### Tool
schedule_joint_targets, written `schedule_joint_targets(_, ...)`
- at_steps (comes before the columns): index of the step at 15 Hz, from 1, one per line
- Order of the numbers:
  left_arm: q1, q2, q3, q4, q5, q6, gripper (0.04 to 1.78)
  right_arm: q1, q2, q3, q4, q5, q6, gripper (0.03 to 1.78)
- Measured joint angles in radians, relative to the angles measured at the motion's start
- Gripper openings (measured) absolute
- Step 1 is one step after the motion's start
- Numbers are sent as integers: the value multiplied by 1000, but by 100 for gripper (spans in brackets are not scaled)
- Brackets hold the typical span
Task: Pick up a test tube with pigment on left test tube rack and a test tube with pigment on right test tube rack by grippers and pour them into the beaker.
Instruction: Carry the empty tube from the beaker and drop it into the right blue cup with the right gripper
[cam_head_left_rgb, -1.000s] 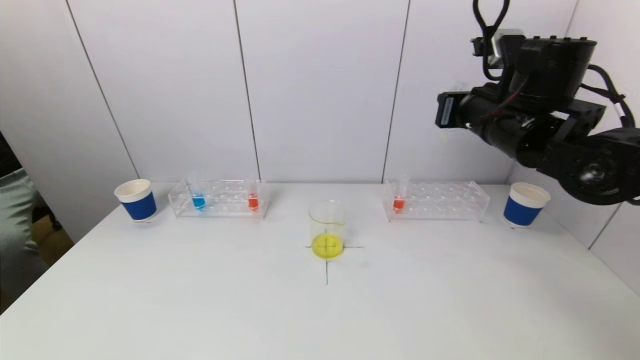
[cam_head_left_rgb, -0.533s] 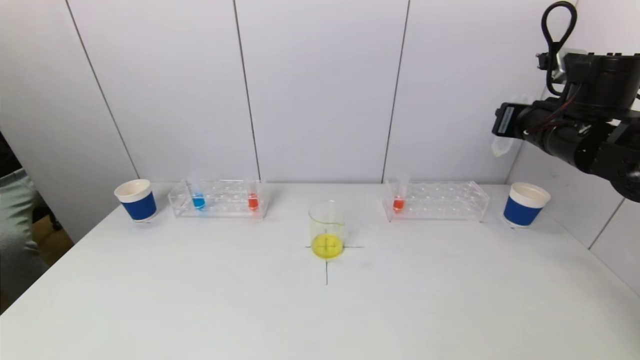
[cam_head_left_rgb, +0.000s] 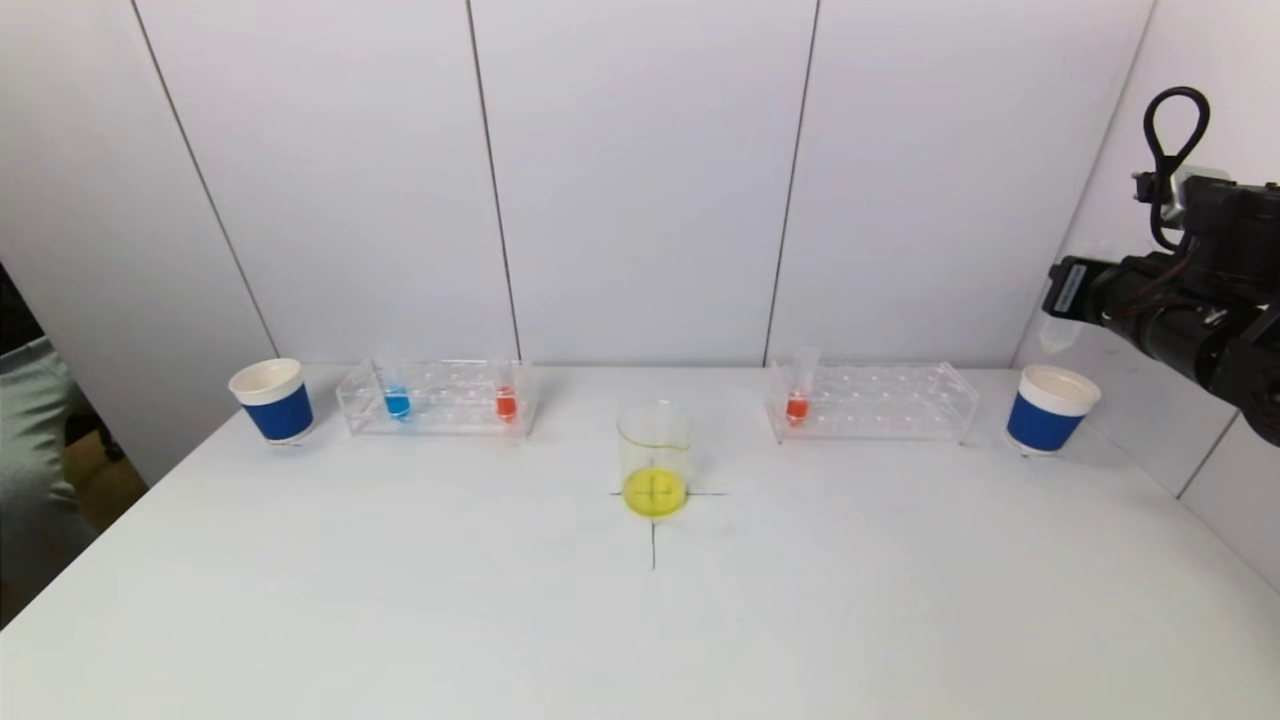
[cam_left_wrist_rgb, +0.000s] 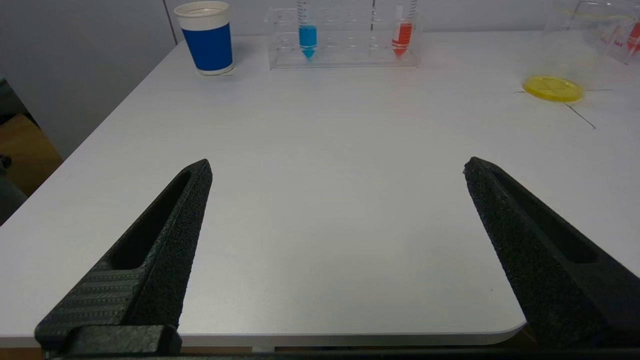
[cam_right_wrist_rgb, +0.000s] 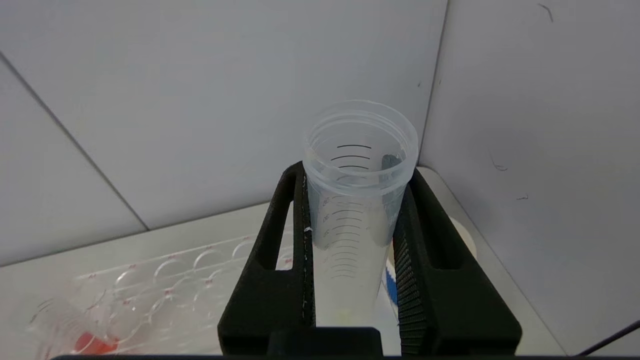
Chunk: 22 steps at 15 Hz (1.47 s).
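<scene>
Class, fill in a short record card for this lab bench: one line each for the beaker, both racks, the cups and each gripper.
beaker: table centre, yellow liquid at the bottom
left rack: one blue tube, one red tube
right rack: one red-filled tube
blue cups: one beside each rack's outer end
right gripper: raised above the right cup, shut on an empty tube
left gripper: open, raised over the table's near edge

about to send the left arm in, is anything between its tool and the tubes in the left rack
Nothing visible. The left tool is open, raised over the near table edge, and only bare table lies before the left rack with its blue tube and red tube.
</scene>
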Motion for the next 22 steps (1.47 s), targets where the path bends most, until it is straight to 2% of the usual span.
schedule_joint_targets(3,0,0,0,0,0,0,176,-42,76,17,-115,17,-2,51)
schedule_joint_targets(8,0,0,0,0,0,0,176,-97,211,-38,-175,47,-2,51)
schedule_joint_targets(16,0,0,0,0,0,0,176,-180,396,-224,-160,71,-6,51)
schedule_joint_targets(22,0,0,0,0,0,0,176,-204,449,-241,-165,83,-6,51)
